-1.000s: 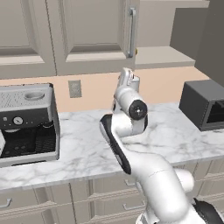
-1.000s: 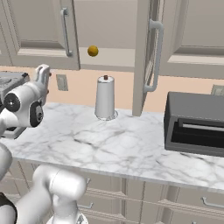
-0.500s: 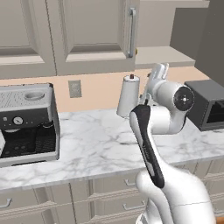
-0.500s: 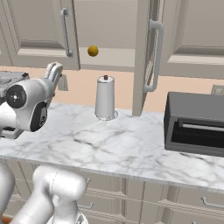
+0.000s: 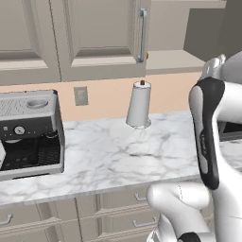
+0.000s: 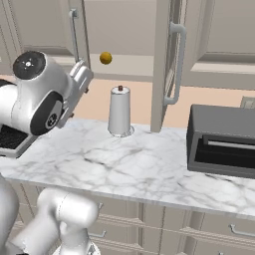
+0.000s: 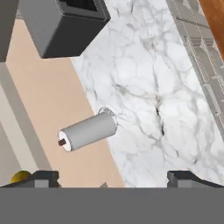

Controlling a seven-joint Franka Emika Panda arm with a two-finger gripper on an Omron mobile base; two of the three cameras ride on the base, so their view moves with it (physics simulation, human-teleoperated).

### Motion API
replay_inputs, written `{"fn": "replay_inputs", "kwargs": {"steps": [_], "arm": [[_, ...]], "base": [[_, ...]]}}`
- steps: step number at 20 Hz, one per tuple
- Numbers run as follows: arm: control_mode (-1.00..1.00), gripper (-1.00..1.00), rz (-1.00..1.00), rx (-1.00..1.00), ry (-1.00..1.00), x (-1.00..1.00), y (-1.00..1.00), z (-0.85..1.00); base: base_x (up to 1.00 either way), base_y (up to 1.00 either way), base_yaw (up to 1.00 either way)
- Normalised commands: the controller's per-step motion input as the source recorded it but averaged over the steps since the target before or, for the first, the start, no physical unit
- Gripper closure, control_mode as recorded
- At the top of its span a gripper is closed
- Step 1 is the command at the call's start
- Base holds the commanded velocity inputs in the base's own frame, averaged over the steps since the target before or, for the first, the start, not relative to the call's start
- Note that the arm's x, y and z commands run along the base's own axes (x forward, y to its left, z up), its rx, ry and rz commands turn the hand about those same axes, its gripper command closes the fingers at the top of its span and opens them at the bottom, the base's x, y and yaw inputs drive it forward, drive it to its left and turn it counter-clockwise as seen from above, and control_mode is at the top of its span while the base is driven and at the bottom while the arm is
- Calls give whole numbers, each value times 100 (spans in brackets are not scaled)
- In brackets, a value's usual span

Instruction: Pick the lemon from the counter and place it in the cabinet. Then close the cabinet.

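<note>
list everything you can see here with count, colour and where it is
lemon: 1, yellow-orange, inside the open cabinet
cabinet: 1, beige-grey, on the wall, one door standing open
paper towel roll: 1, white, upright on the counter below the cabinet
counter: 1, white marble with grey veins
coffee machine: 1, silver and black, counter's left end
toaster oven: 1, dark grey, counter's right end
wall outlets: 2, grey, on the peach wall
gripper: 1, dark tips, open, empty

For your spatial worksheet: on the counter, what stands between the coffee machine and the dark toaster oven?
The white paper towel roll stands upright near the wall between the coffee machine and the toaster oven; otherwise bare marble counter, per the right base view.
</note>
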Motion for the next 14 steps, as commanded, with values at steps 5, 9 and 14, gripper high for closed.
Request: {"fn": "replay_inputs", "kwargs": {"steps": [5,9,14], "arm": [[-100,-100,1,0,-15,-100,-60,-3],[-100,-100,10,-5,-71,-100,-46,-36],[-100,-100,11,-3,-64,-69,-68,-46]], "base": [[0,0,0],[0,0,0],[0,0,0]]}}
